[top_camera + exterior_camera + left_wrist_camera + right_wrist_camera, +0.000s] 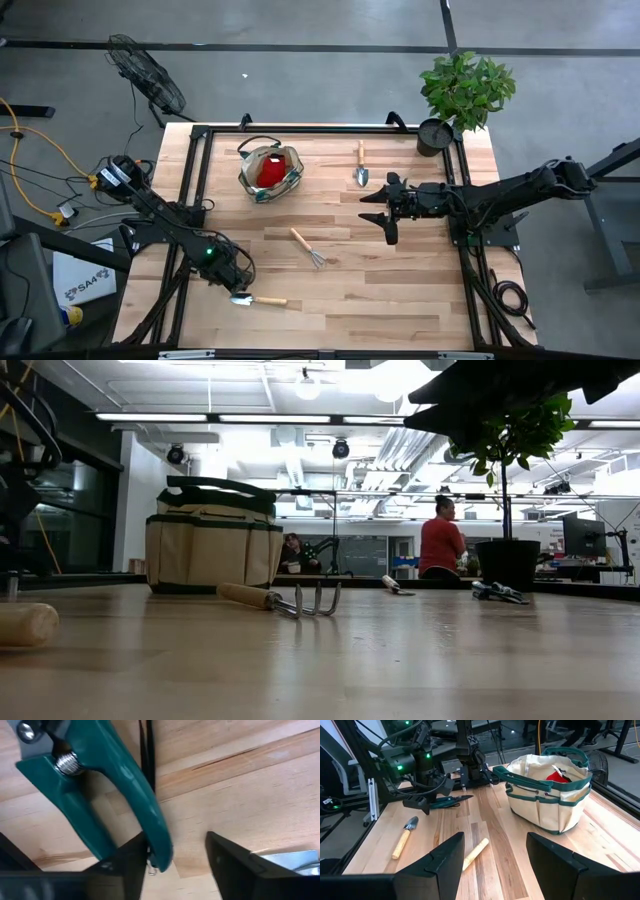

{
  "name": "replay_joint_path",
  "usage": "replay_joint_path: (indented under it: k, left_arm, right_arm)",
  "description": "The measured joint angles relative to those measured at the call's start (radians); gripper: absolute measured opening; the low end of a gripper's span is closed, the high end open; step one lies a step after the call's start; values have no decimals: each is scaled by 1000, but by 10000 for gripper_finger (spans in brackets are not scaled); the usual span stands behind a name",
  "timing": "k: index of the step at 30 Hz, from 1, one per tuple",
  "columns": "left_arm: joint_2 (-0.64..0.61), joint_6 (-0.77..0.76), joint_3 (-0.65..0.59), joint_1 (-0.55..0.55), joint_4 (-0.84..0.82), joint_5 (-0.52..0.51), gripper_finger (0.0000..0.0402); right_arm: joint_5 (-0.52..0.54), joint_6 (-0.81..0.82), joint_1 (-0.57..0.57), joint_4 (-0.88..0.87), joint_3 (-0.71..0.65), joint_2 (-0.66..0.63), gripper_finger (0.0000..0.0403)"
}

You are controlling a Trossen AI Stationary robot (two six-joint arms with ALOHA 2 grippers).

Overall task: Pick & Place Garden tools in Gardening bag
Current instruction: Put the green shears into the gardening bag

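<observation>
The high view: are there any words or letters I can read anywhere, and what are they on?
"SAA": dark letters on the white box on the floor left of the table; they look like this, but they are small, and any further letters are too small to read.
Gardening bag, trowels, hand rake and plant pot: no writing shows on them.

White box (85,283) beside table reads "SAA"
</observation>
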Motion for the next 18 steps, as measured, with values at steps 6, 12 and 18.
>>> replay_joint_path:
  k: [6, 12, 18]
  left_arm:
    - [1, 36, 0, 0, -14, 1, 78]
    - [1, 165, 0, 0, -25, 13, 42]
    - [5, 373, 18, 0, -78, 14, 42]
  right_arm:
    - [0, 0, 0, 0, 0, 0, 206]
    - [0, 0, 0, 0, 0, 0, 206]
    - [0, 0, 0, 0, 0, 0, 206]
